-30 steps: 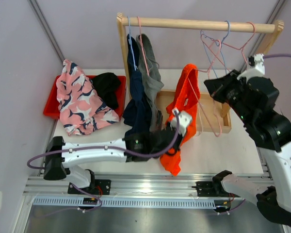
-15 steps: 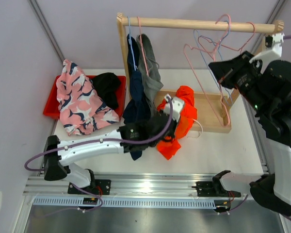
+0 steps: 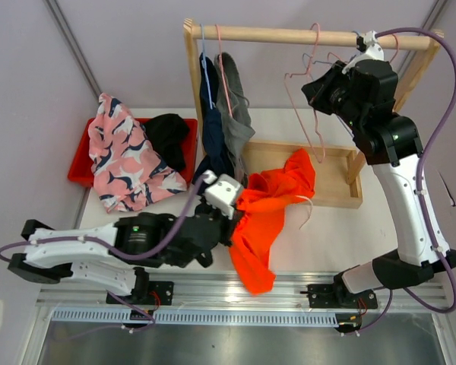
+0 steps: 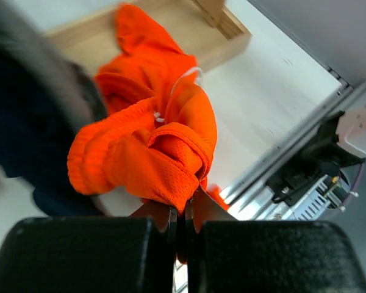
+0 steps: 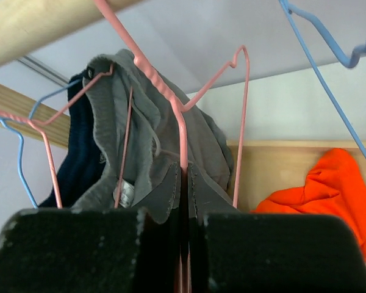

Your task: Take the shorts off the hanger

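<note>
Left pincer (image 4: 182,211) clenched on the orange shorts (image 3: 267,207). The shorts are off the hanger, hanging from the left pincer above the table (image 3: 342,228), the far part toward the rack base (image 3: 336,181). Right pincer (image 5: 184,183) clenched on the pink hanger (image 5: 182,137) below the rail (image 3: 289,36).

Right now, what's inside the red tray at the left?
The pink patterned shorts and the black shorts lie heaped in the red tray. They cover its floor, so anything beneath is hidden.

A wooden rail (image 3: 273,35) stands above a wooden base frame (image 3: 342,199) on a white table (image 3: 342,243). A red tray (image 3: 77,169) sits at left.
</note>
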